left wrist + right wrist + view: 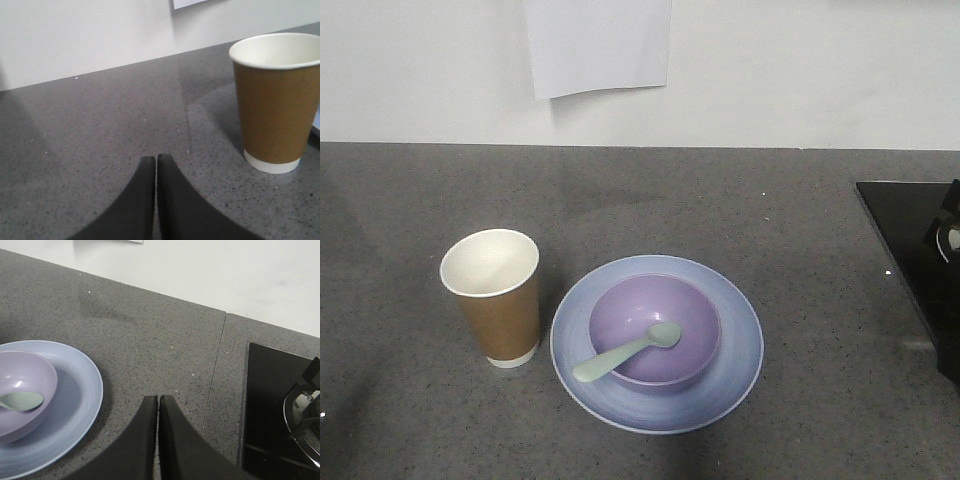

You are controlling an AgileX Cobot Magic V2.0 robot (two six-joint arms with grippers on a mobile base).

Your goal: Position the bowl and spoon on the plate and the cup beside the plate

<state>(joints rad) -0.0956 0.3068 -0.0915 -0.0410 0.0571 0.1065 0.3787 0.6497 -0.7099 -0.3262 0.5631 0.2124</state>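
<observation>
Both claws are clenched on nothing: the left gripper (pixel 156 159) and the right gripper (pixel 158 399) each show two black fingers pressed tip to tip above the speckled grey stone counter (pixel 410 420).

Ahead and to the right of the left claw, well apart from it, the brown paper cup (pixel 276 100) stands upright with its white rim, white inside and white base band. Ahead and to the left of the right claw lies the round pale blue plate (pixel 75 405), and on it sits the small glossy lavender-purple bowl (pixel 25 390).

Only the front view takes in the whole arrangement: cup (pixel 497 297) just beside the plate (pixel 735 340), the two apart by a narrow gap, and the bowl (pixel 655 330) centred on the plate. The short mint-green plastic spoon (pixel 628 352) rests with its oval head inside the bowl and its thick handle over the bowl's near rim. Neither claw appears in that view.

From the right wrist only the spoon's head shows, and the plate and bowl are cut off at the frame edge. A glossy black hob (pixel 270 405) sits right of that claw, carrying a shiny metal object too cropped to identify. A white sheet of paper (pixel 598 45) hangs on the pale wall beyond.
</observation>
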